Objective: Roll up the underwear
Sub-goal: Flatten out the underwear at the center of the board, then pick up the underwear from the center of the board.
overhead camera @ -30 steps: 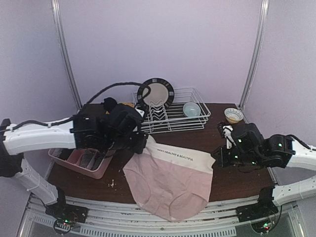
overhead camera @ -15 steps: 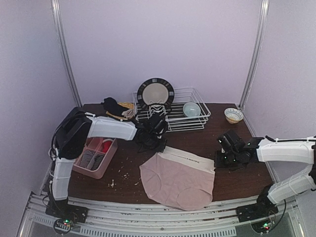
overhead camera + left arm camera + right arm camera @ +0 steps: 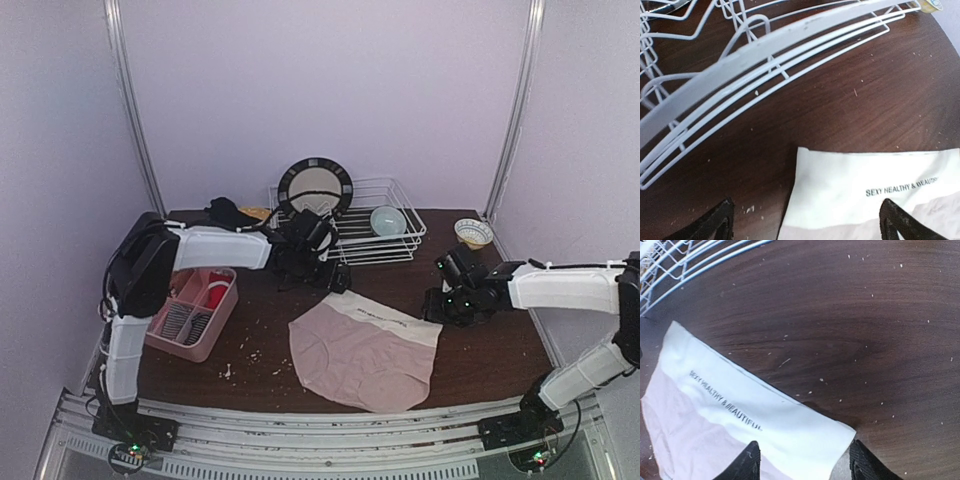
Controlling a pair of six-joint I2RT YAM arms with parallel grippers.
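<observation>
The underwear (image 3: 362,348) is pale pink with a white printed waistband (image 3: 385,317) and lies flat on the dark wooden table. My left gripper (image 3: 334,284) hovers at the waistband's left corner. In the left wrist view the gripper (image 3: 807,227) is open, with that waistband (image 3: 860,190) corner lying loose between its black fingertips (image 3: 715,225). My right gripper (image 3: 436,306) is at the waistband's right corner. In the right wrist view the gripper (image 3: 805,462) is open, its fingertips (image 3: 747,462) standing either side of the waistband (image 3: 765,415) corner.
A white wire dish rack (image 3: 385,250) stands just behind the left gripper, holding a plate (image 3: 315,187) and a bowl (image 3: 388,220). A small bowl (image 3: 473,233) sits back right. A pink tray (image 3: 215,335) of rolled cloth items is at the left, and dark cloth (image 3: 228,213) lies behind it.
Both arms carried the underwear from the near edge farther onto the table and laid it flat. Both grippers, shut on the waistband corners before, have opened and let go.
</observation>
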